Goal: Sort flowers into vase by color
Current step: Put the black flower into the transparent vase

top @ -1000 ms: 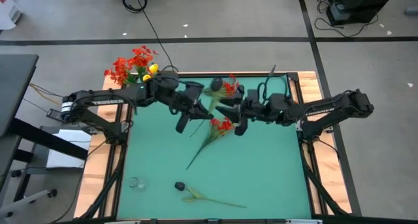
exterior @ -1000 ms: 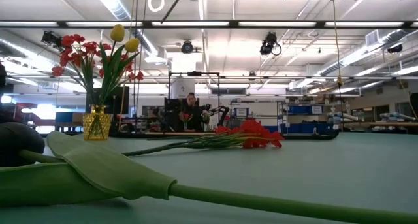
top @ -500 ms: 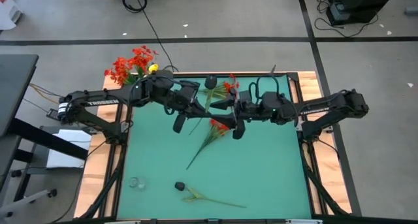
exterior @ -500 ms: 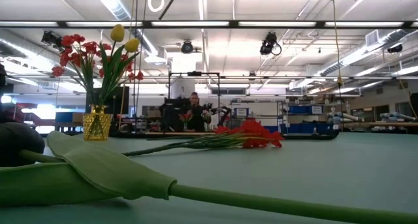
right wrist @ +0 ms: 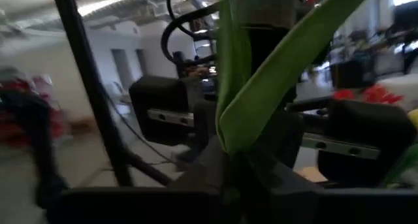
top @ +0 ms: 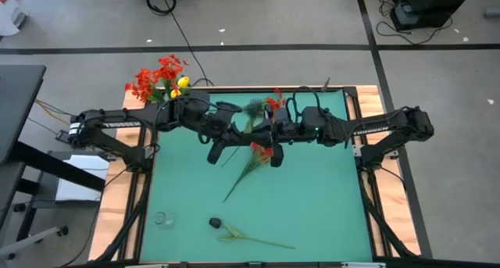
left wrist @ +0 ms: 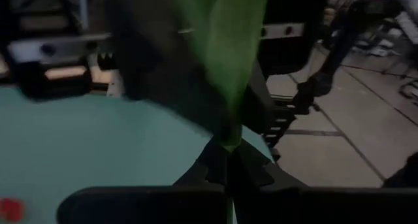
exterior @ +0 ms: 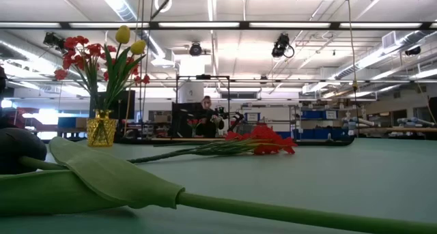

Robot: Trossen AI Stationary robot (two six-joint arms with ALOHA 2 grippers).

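A dark-headed tulip [top: 254,109] with a green leaf hangs in the air over the far middle of the table, between my two grippers. My left gripper [top: 234,131] is shut on it, and my right gripper [top: 269,134] meets it from the other side, also shut on it. A red flower [top: 262,151] lies flat on the green mat. The small yellow vase [top: 170,94] stands at the far left corner, with red sprays and yellow tulips upright in it. A third stem [top: 254,238] with a broad leaf lies near the front edge. My left gripper pinches the flower's green stem [left wrist: 228,142] between its two fingertips, just below the leaf. The flower is lifted clear of the table. My right gripper pinches the green stem and leaf base [right wrist: 228,149] between its two fingers, with the leaf rising past them. The flower is clear of the table.
The front stem ends in a dark bloom, and a small clear item [top: 162,219] sits at the front left. Wooden rails [top: 366,104] border the mat. The right of the mat [top: 328,198] is bare.
My right gripper has moved toward the table's left, up to the flower held by my left gripper. The two grippers now stand close together at the flower, which has stayed in the air.
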